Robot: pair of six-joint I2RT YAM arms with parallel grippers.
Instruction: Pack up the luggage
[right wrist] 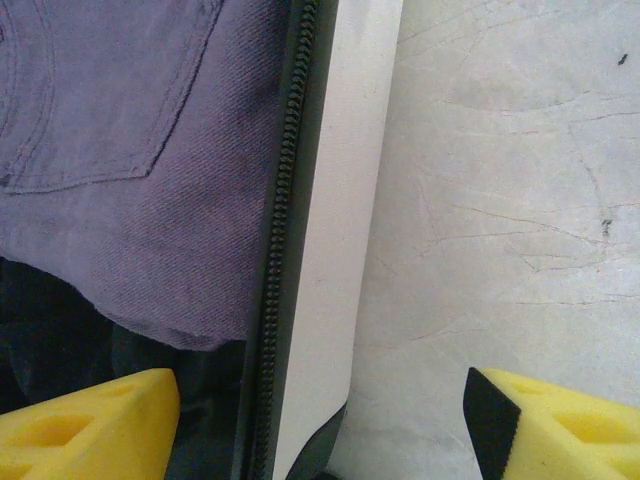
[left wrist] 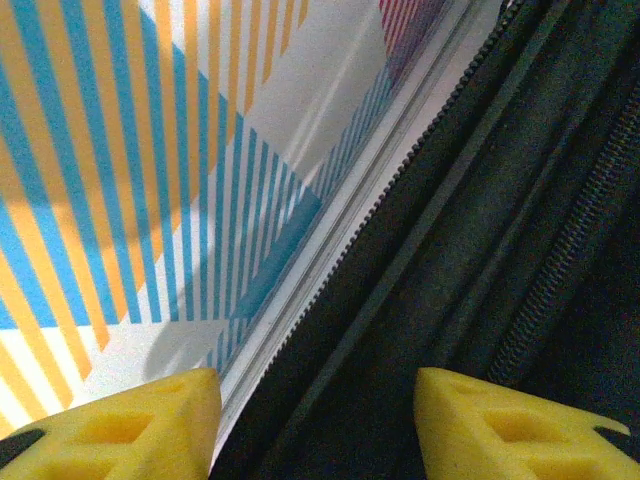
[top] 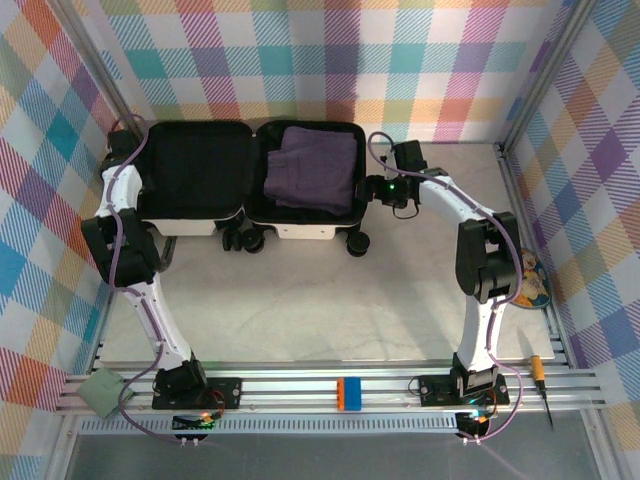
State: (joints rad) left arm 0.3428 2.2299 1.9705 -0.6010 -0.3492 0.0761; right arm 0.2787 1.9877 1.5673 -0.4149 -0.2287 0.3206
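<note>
— Purple garment fills the right half of the luggage, which lies open flat at the table's far side. Why the flanking arms?
— We read it as readying to close the lid. Left gripper jaws stand parted over the left zip rim; right gripper jaws gape astride the white right wall. Neither pinches anything.

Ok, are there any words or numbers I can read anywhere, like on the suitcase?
No words or numbers can be read in these pictures.
luggage: no writing or logo shows on its white shell or black lining.
purple garment: a pocket shows, but no label.
round colourful disc at the far right: it has a picture, too small to tell if there is any writing.
</note>
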